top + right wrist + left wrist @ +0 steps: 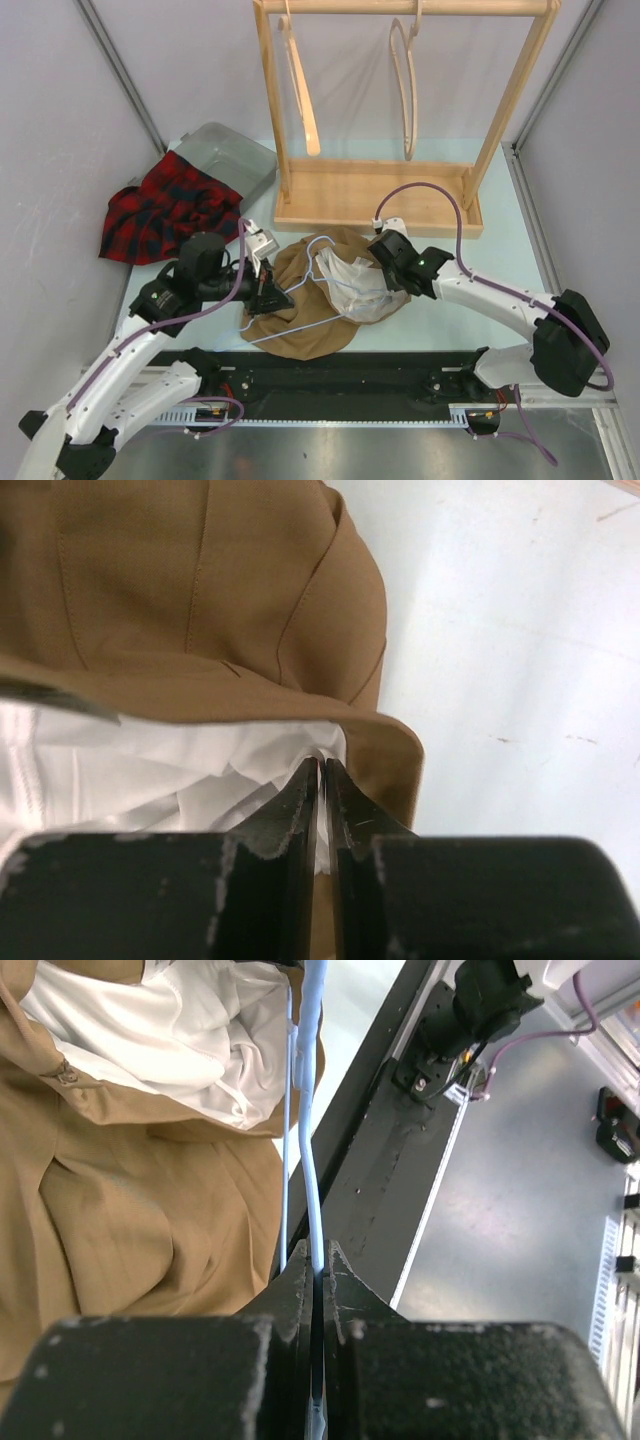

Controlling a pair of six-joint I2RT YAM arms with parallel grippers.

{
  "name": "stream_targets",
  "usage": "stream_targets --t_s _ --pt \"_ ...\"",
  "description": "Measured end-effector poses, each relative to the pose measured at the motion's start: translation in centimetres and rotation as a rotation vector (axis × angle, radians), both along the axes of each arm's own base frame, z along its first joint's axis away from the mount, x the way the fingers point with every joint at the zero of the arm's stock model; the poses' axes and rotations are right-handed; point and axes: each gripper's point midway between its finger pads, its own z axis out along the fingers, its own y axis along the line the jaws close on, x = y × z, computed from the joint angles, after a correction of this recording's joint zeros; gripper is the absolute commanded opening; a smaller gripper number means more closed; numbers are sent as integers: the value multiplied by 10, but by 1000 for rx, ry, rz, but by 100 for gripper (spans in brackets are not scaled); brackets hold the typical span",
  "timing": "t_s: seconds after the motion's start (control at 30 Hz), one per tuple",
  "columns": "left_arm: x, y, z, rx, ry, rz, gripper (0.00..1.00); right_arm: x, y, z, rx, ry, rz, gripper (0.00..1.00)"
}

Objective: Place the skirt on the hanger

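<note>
We are working on the skirt (pixel 300 315), which is lying crumpled on the bench (pixel 500 240) near the middle of its near edge. The tan cloth is facing outward and the white lining (pixel 345 280) is showing at the open waist. A pale wire hanger (pixel 314 1210) is lying across it; we cannot tell whether any of it is passing inside the waist.

With our left fingers (pixel 268 285), at the skirt's 9 o'clock edge, we are clamping the hanger's wire. In the left wrist view the two tips are pressing together, with the wire running out between them toward 12 o'clock.

With our right fingers (pixel 380 268), at the skirt's 2 o'clock edge, we are pinching the waist. In the right wrist view the tips are nearly meeting on a fold of lining just under the tan band.

At 12 o'clock from the skirt a wooden rack (pixel 380 195) is standing, with two wooden hangers (pixel 300 90) hanging from its bar. At 10 o'clock a plaid cloth (pixel 165 205) is lying against a grey tray (pixel 235 155).
</note>
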Motion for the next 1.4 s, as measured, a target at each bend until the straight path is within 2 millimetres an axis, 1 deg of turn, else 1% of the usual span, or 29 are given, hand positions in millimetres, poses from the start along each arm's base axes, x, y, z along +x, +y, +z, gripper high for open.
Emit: stream_targets --t_s 0.17,0.27,0.5,0.7,0.9,1.03,1.2,1.3,1.33,1.4 --pt "6 -8 -4 -24 35 14 0 -3 -1 16 34 -27 -11 11" --pt "9 -13 -8 -45 61 22 0 -5 -1 21 48 -35 -15 11" --pt "12 -26 -17 -81 133 38 0 -10 -5 25 60 -31 -27 11" --pt "18 -34 -24 -101 174 75 0 -13 -5 33 86 -43 -31 11" --pt "30 -38 -27 -126 178 139 0 -15 -5 42 123 -58 -38 11" --pt "36 -42 -28 -140 187 158 0 -16 -4 43 134 -56 -36 11" --pt "39 -48 -31 -140 206 160 0 -17 -3 44 144 -55 -35 11" --pt "41 -47 -38 -115 211 180 0 -17 -3 46 152 -59 -36 17" --pt "42 -45 -41 -98 212 197 0 -17 -3 47 155 -60 -35 24" --pt "44 -39 -49 -60 212 230 0 -18 -2 47 158 -59 -35 31"
